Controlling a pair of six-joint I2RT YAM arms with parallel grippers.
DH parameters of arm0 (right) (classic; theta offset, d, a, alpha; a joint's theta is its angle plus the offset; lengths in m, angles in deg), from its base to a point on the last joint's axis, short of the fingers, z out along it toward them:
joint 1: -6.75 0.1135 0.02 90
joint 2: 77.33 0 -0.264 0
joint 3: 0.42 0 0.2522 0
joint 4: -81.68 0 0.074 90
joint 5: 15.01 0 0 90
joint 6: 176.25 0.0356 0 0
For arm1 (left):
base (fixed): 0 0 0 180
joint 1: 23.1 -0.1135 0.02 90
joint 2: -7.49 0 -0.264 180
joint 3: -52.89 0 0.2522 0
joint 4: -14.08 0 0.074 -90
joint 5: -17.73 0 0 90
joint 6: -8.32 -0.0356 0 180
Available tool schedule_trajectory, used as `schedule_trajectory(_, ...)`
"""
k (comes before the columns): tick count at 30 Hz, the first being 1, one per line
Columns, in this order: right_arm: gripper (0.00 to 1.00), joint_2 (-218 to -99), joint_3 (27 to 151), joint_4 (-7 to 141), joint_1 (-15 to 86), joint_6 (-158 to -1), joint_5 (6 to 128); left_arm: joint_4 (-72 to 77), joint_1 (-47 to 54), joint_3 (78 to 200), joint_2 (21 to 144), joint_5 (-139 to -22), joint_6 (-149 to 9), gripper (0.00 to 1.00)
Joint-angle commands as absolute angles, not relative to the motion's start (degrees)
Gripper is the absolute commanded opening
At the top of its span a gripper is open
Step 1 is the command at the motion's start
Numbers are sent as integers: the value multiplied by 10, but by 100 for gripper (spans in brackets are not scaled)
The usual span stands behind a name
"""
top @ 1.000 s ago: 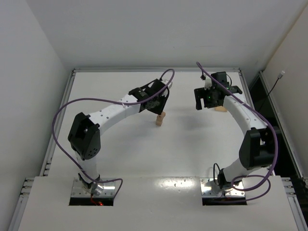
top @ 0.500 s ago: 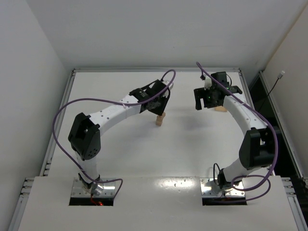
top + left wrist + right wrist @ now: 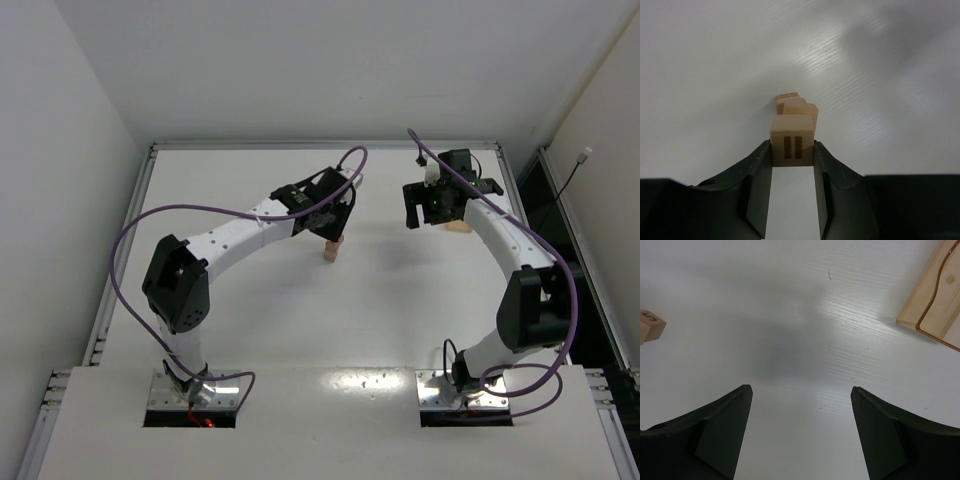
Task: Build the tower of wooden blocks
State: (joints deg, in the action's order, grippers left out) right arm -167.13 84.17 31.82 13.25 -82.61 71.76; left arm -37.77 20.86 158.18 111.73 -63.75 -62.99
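Pinching marked block [image 3: 792,131] over tower [image 3: 801,108] — L hand [image 3: 792,147], R hand [image 3: 801,389] wide open

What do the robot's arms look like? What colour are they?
Both arms are white tubes with chunky black joints. The left arm and right arm each carry a thin purple cable looping loosely alongside. Their jaws are black wedges, and each arm is bolted to a shiny metal base plate.
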Motion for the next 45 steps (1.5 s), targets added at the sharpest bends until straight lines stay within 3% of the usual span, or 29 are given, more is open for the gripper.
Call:
schedule_trajectory(1, 77, -1673, 838, 330, 131, -828, 704, -372, 217, 1588, 1095, -641, -630, 3)
schedule_trajectory(7, 77, -1673, 838, 330, 131, -828, 704, -372, 217, 1588, 1101, -646, -630, 29)
schedule_trajectory(19, 77, -1673, 838, 330, 131, -828, 694, -372, 217, 1588, 1106, -635, -630, 35)
schedule_trajectory(35, 80, -1673, 833, 330, 131, -833, 694, -367, 217, 1588, 1100, -622, -624, 80)
schedule_trajectory(40, 83, -1668, 821, 330, 136, -840, 704, -355, 217, 1588, 1076, -629, -624, 82)
schedule_trajectory(45, 83, -1625, 772, 388, 131, -846, 762, -341, 212, 1577, 1040, -535, -619, 96)
